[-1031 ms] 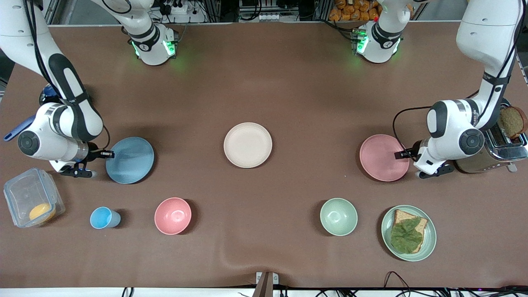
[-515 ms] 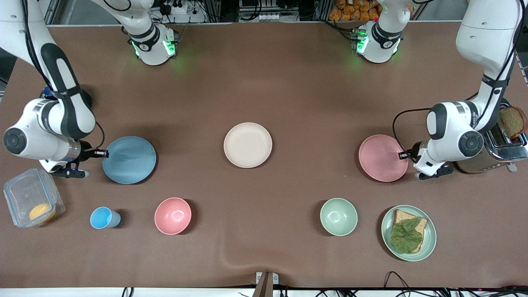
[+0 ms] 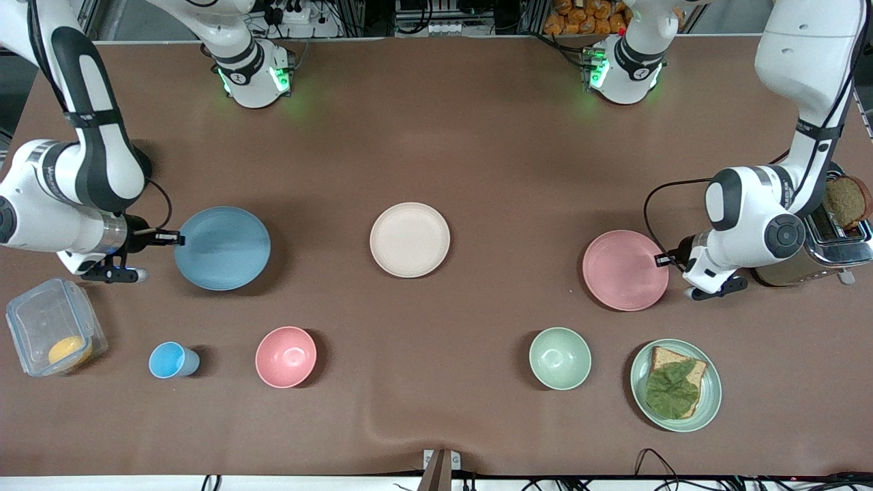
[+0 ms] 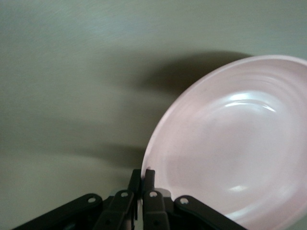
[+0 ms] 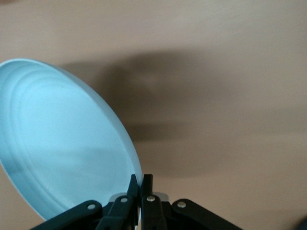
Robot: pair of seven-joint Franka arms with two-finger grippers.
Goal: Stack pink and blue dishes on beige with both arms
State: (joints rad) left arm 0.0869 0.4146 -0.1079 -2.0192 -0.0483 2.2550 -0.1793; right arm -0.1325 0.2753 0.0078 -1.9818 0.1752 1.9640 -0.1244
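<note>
The beige plate [image 3: 410, 239] lies flat at the table's middle. My right gripper [image 3: 179, 239] is shut on the rim of the blue plate [image 3: 222, 248], holding it lifted above the table toward the right arm's end; the right wrist view shows the blue plate [image 5: 57, 148] tilted with the fingers [image 5: 147, 184] pinching its edge. My left gripper [image 3: 661, 260] is shut on the rim of the pink plate [image 3: 625, 270], raised off the table toward the left arm's end. In the left wrist view the pink plate [image 4: 235, 143] casts a shadow below, rim clamped by the fingers [image 4: 135, 179].
Nearer the camera stand a blue cup [image 3: 170, 360], a pink bowl [image 3: 286, 356], a green bowl [image 3: 560, 358] and a green plate [image 3: 675, 385] with bread and lettuce. A clear box [image 3: 53, 335] sits beside the right arm. A toaster [image 3: 818, 245] stands beside the left arm.
Both plates have risen off the table. The blue plate moved up and a little toward the middle with the right gripper; the pink plate shifted toward the middle and the camera with the left gripper.
</note>
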